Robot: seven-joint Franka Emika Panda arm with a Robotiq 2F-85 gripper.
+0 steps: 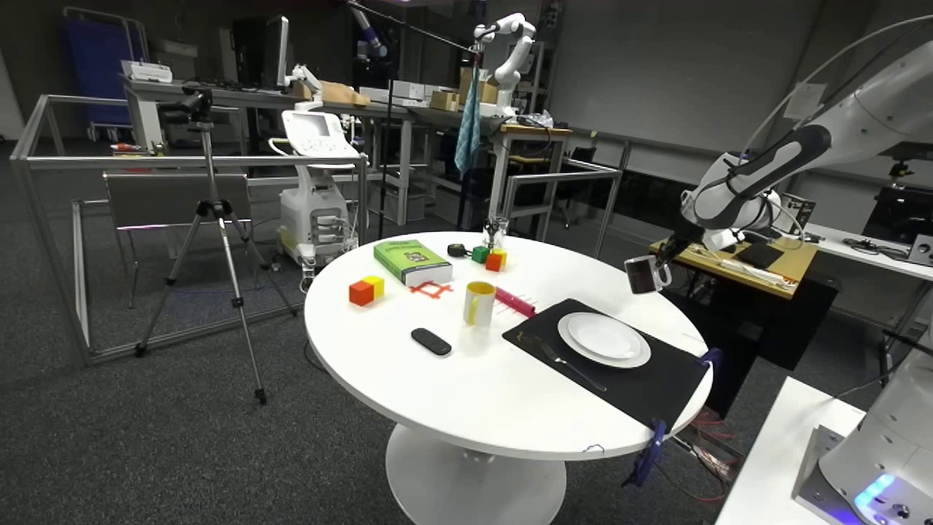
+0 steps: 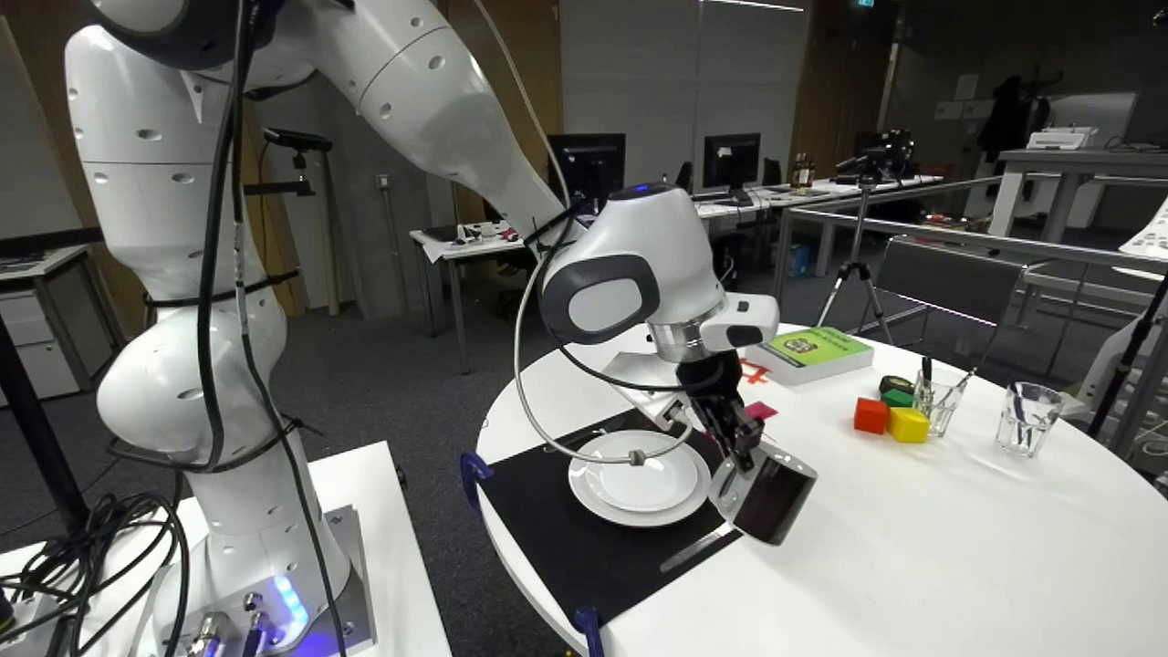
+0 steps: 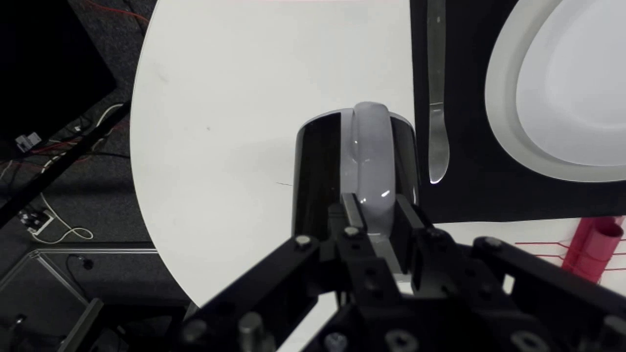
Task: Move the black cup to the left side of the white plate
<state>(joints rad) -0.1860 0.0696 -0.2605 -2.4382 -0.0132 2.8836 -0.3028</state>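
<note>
The black cup (image 1: 641, 277) has a pale grey handle and is held tilted above the table; it also shows in an exterior view (image 2: 776, 500) and in the wrist view (image 3: 317, 171). My gripper (image 3: 377, 205) is shut on its handle, one finger on each side; the gripper also shows in an exterior view (image 2: 744, 449). The white plate (image 1: 641, 356) lies on a black placemat with a smaller plate on it. It also shows in an exterior view (image 2: 591, 495) and at the right in the wrist view (image 3: 503, 127). The cup is beside the plate, past the knife.
A knife (image 3: 438, 142) lies on the placemat (image 1: 656, 390) between cup and plate. A fork (image 1: 572, 370) lies on the plate's other side. A white and yellow cup (image 1: 477, 306), a flat black object (image 1: 431, 341), a green book (image 1: 414, 259), blocks (image 2: 871, 415) and a glass (image 2: 1027, 420) stand further off.
</note>
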